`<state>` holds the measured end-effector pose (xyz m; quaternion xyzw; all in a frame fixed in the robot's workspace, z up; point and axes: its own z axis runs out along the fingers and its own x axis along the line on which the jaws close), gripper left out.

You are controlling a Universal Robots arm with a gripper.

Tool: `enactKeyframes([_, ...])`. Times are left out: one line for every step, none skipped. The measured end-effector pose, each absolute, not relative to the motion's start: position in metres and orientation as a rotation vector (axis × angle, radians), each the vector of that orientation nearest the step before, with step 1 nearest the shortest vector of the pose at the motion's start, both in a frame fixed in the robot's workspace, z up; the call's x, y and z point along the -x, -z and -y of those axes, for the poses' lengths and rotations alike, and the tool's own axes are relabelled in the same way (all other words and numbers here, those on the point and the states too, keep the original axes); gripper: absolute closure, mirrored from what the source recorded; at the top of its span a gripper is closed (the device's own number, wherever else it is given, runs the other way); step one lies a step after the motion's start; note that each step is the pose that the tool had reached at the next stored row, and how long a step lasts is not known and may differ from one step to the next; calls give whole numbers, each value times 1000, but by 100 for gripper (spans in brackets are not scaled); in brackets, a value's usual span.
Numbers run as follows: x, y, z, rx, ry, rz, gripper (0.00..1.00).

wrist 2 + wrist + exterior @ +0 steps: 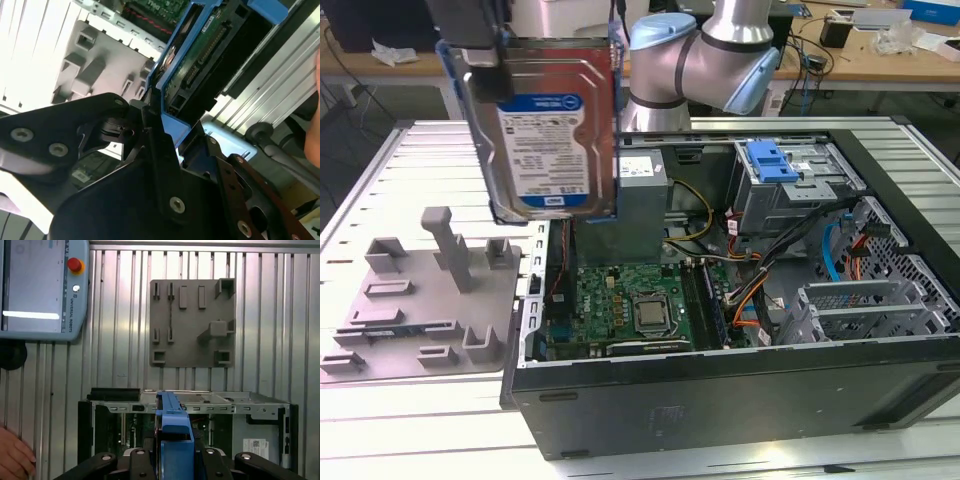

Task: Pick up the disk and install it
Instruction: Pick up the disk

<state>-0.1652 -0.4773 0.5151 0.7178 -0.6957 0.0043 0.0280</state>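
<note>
Since the disk (548, 130) hangs in mid-air w/ the pincer (492, 75) closed on its blue rail frame, pick-up reads as done; install does not. In the exterior view it sits high, label side to the camera, roughly upright, above where the open PC case (720, 400) meets the grey fixture plate (420, 310), touching neither. The drive cage (800, 190), w/ a ribbed blue bracket (770, 160) on top, is at the case's far end toward the exterior view's right, well apart from the disk. So, by my read, what's left is getting it over to the cage and seating it.

Views differ a fair bit:
- **Exterior view:** gives the label plus the case's insides, i.e. mobo (630, 310) and PSU (642, 195), and the arm (720, 50) behind.
- **Second wrist view:** gives the disk's other face, green circuit board and connector, and black fingers (160, 155) pressed onto the blue rail, which confirms the grip.
- **First wrist view:** has the disk edge-on, a blue strip between the fingers w/ the case below. It also shows a teach pendant (45, 285) lying on the slatted table (280, 315) and a person's hand (12, 457) near the case.
</note>
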Motion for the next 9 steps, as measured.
enactKeyframes([161, -515, 479, -2215, -13, 2148, 63])
enactKeyframes([157, -515, 481, -2216, -13, 2148, 63])
enactKeyframes([145, -516, 486, -2216, -12, 2148, 63])
enactKeyframes([134, -516, 490, -2217, -11, 2148, 63])
enactKeyframes([125, -516, 493, -2217, -10, 2149, 63])
enactKeyframes([120, -516, 495, -2217, -10, 2149, 63])
enactKeyframes([116, -516, 497, -2217, -9, 2149, 63])
enactKeyframes([109, -516, 499, -2218, -9, 2149, 63])
enactKeyframes([104, -516, 501, -2218, -8, 2150, 63])
